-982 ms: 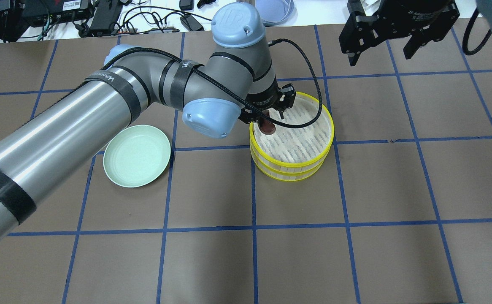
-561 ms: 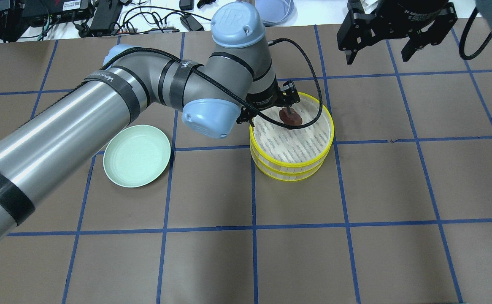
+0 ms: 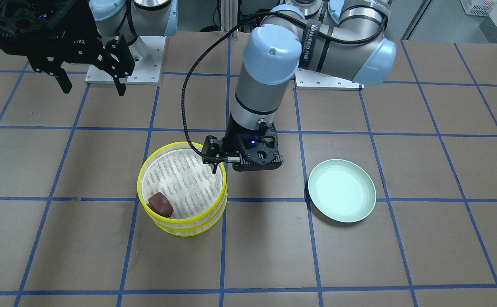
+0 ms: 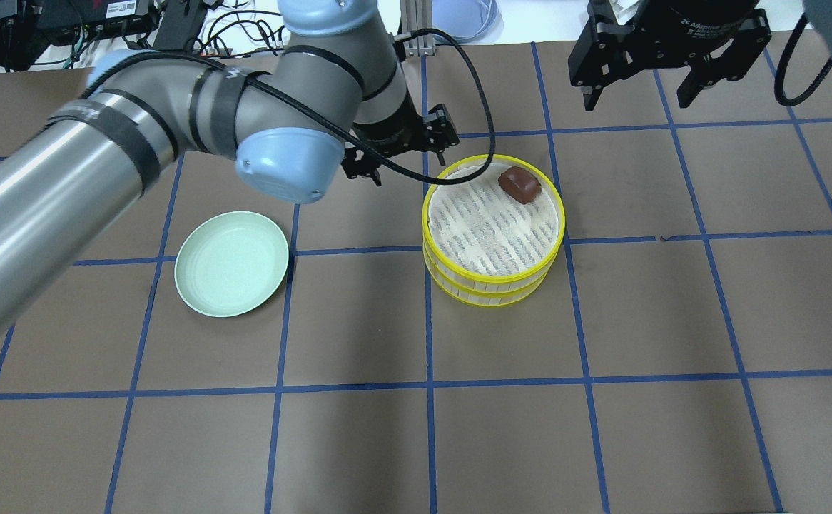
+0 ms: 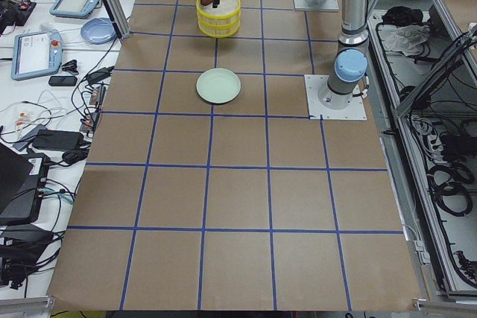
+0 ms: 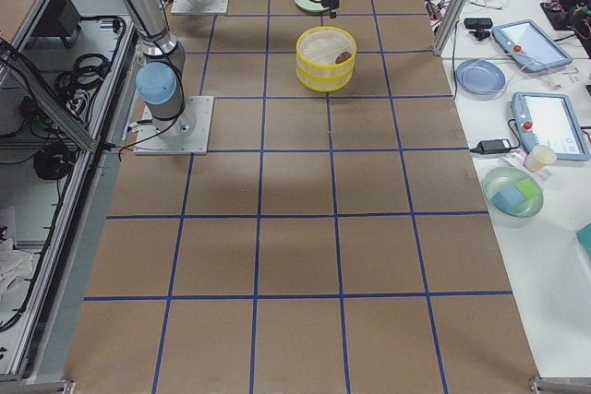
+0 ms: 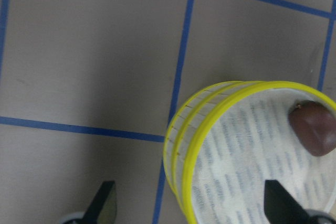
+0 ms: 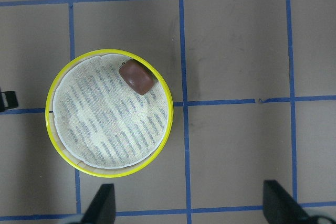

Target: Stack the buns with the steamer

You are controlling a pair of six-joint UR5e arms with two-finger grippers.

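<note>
The dark reddish-brown bun (image 4: 519, 184) lies free on the slatted floor of the top tier of the yellow-rimmed steamer (image 4: 493, 282), against its far right rim. It also shows in the front view (image 3: 160, 204) and both wrist views (image 7: 313, 135) (image 8: 135, 76). The steamer is two stacked tiers. My left gripper (image 4: 399, 160) is open and empty, raised just left of the steamer. My right gripper (image 4: 637, 96) is open and empty, high over the table beyond the steamer. The pale cream bun is not in view.
An empty mint-green plate (image 4: 232, 263) sits on the brown, blue-taped table left of the steamer. Cables, tablets and bowls lie on the white bench beyond the table's far edge.
My left gripper has let go of the dark bun, which now rests at the steamer's far right rim. The left arm has pulled back to the left, clear of the steamer.
</note>
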